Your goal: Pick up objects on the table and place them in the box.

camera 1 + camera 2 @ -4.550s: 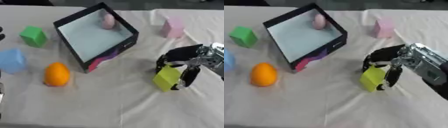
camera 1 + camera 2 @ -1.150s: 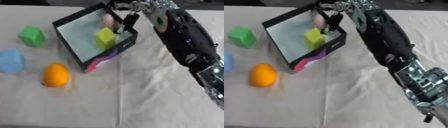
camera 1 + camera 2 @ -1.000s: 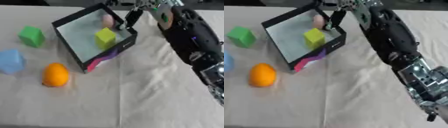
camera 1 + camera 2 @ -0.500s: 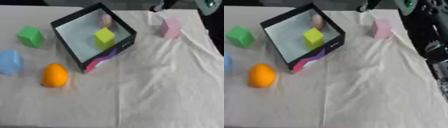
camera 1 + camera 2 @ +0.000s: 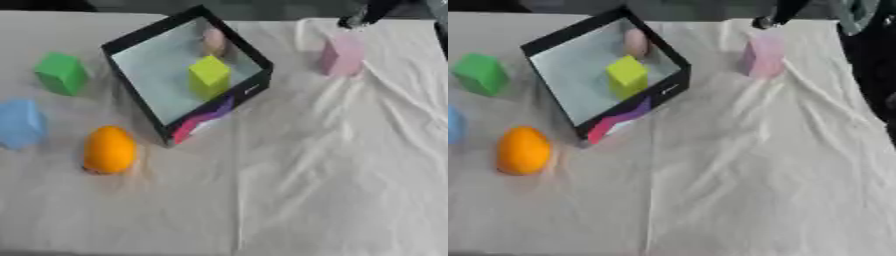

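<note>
Looks to me like a lab/test bench setup, not a home. I see a table w/ a wrinkled white cloth (image 5: 332, 165), a black box (image 5: 140, 37) & plain coloured foam-like shapes, e.g. green block (image 5: 61, 74), orange ball (image 5: 109, 150), spread out as props.

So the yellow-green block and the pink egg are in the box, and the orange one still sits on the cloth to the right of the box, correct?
Not quite. The orange one sits to the left of the box, as the left eye view shows. The yellow-green block and pink egg are inside.
</note>
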### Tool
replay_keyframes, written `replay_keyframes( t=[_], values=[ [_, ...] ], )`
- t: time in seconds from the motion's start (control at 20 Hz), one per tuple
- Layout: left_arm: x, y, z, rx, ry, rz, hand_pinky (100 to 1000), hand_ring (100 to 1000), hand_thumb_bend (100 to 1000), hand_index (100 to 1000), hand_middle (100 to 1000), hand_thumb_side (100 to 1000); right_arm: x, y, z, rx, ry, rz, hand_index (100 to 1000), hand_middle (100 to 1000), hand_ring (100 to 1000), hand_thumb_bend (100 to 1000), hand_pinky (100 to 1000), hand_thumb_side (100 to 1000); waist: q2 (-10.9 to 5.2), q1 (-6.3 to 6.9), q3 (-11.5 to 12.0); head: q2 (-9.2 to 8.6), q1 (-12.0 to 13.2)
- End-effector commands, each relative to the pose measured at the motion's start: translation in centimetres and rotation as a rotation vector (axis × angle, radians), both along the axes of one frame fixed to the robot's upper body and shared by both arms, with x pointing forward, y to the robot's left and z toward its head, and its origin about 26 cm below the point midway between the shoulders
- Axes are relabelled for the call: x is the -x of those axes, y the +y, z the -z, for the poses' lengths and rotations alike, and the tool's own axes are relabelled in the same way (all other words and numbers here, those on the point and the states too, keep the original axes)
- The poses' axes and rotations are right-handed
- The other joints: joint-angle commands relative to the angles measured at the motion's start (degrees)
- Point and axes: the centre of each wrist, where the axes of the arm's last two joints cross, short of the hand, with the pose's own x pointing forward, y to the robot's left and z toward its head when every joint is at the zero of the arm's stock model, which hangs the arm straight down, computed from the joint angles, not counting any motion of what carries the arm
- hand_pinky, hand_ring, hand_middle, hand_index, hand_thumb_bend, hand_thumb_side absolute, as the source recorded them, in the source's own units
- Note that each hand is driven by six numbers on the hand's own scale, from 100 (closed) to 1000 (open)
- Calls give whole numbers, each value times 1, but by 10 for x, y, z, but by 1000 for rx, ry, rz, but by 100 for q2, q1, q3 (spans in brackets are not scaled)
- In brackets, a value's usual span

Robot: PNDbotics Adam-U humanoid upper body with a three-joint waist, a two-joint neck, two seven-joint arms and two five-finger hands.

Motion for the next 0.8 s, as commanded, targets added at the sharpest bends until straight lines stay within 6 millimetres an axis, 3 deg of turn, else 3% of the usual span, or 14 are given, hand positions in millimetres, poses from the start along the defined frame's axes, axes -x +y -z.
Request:
replay_keyframes(
  t=[0.05, 0.4, 0.8],
  values=[
    [0, 5, -10, -28, -28, -7, 850, 820, 198, 804, 820, 672, 7, -15, -15, 69, -14, 22, 933, 877, 896, 429, 904, 259, -78, -70, 6, -45, 24],
    [0, 4, -10, -33, -27, 4, 849, 819, 195, 801, 816, 676, 7, -25, -6, 111, 88, 7, 938, 887, 907, 425, 912, 221, -30, -79, 32, -99, 26],
    [-1, 1, -14, -40, -37, 21, 850, 820, 189, 798, 810, 681, 9, -34, -9, 123, 99, 32, 934, 886, 914, 426, 915, 246, 93, -99, 123, -201, -39]
  ],
)
